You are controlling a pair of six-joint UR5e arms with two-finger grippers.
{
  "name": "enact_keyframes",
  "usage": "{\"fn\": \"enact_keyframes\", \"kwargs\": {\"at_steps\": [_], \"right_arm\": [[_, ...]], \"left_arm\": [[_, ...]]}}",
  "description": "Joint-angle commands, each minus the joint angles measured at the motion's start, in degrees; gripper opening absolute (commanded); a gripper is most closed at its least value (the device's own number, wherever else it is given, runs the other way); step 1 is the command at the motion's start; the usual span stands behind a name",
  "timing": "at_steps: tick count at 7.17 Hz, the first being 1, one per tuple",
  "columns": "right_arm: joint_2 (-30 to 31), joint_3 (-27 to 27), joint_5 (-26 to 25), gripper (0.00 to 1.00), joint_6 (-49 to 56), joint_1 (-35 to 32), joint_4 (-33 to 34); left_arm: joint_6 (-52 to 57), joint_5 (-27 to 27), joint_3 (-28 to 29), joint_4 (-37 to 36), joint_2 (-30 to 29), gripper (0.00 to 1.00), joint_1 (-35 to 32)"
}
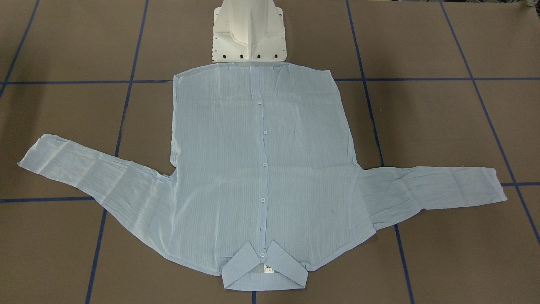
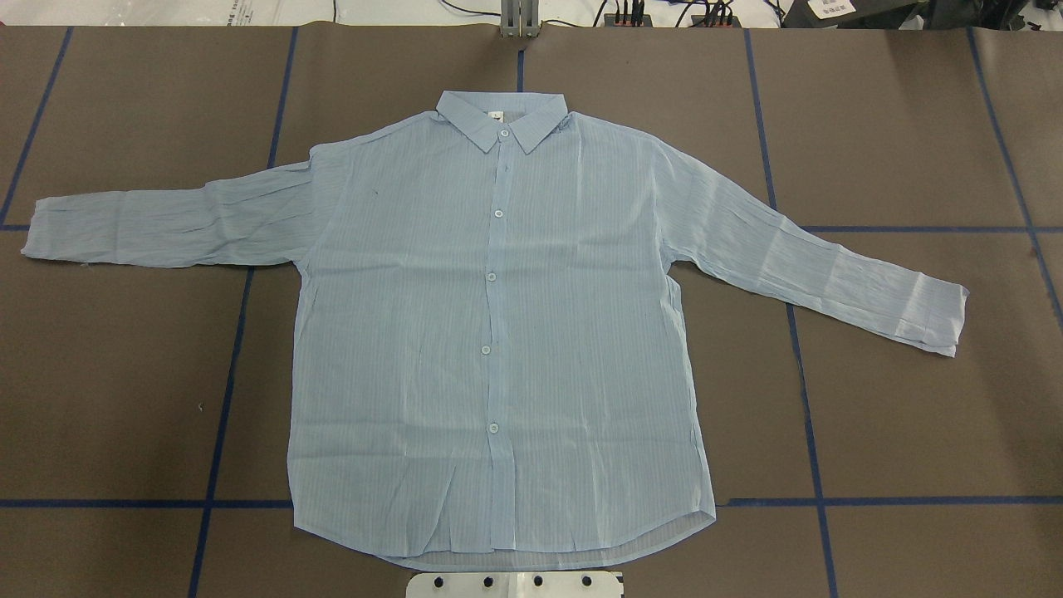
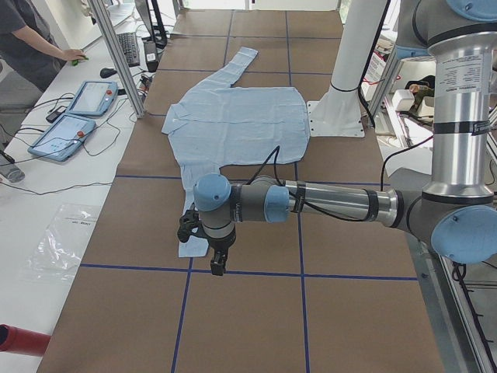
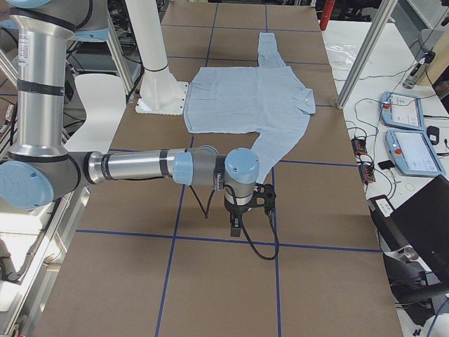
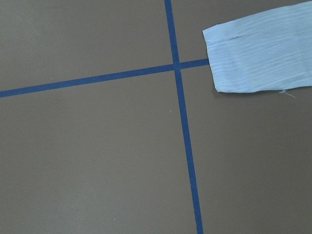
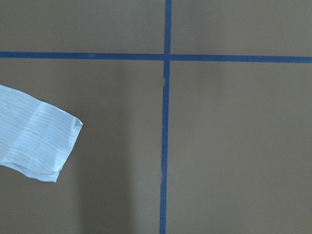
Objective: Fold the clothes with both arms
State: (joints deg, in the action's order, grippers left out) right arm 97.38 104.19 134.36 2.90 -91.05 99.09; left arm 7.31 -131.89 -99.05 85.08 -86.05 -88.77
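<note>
A pale-blue striped shirt (image 2: 498,332) lies flat and face up on the brown desk (image 2: 124,374), right in front of the robot's white base (image 1: 249,38). Its bottom hem (image 1: 253,66) lies right at the foot of the base. Its pointed collar (image 2: 502,116) is at the end far from the base. A row of small white buttons (image 2: 491,276) runs down the middle, done up. A little white label (image 1: 268,269) peeks out inside the collar.

Both sleeves are spread out to the sides, away from the base. The left sleeve (image 2: 166,224) goes almost straight out. The right sleeve (image 2: 830,266) slants back a little toward the base's side of the desk. The cloth is a bit wrinkly.

Blue tape lines (image 2: 224,374) cross the desk in big squares.

The left arm (image 3: 334,203) reaches out level over the desk, far out to the left of the base. The left hand (image 3: 217,268) points down near the left cuff (image 5: 258,48). I cannot tell if its fingers are apart or together.

The right arm (image 4: 140,167) reaches out the same way, far out to the right of the base. The right hand (image 4: 236,228) points down near the right cuff (image 6: 34,134). I cannot tell how its fingers stand either.

A person (image 3: 31,39) stands at a white side bench, across the desk from the base.
</note>
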Motion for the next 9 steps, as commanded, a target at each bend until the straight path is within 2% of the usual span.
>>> {"fn": "enact_keyframes", "kwargs": {"at_steps": [1,4,7,8,9], "right_arm": [[-0.08,0.14,-0.84,1.0,0.0,0.0,-0.04],[-0.78,0.05,-1.03,1.0,-0.17,0.09,-0.04],[-2.8,-0.04,-0.33,1.0,-0.17,0.52,-1.35],[-2.98,-2.91,0.81,1.0,-0.26,1.48,-4.83],[-2.81,-7.72,2.99,1.0,-0.26,2.45,-11.22]], "left_arm": [[0.08,-0.03,-0.08,0.0,0.0,1.0,0.0],[-0.27,0.15,-1.14,1.66,-0.61,1.0,0.09],[-0.71,0.15,-0.89,3.06,-5.87,1.0,0.61],[-0.11,-0.03,-0.44,3.6,-5.19,1.0,0.7],[-0.45,-2.73,-0.18,4.73,-5.1,1.0,0.7]]}}
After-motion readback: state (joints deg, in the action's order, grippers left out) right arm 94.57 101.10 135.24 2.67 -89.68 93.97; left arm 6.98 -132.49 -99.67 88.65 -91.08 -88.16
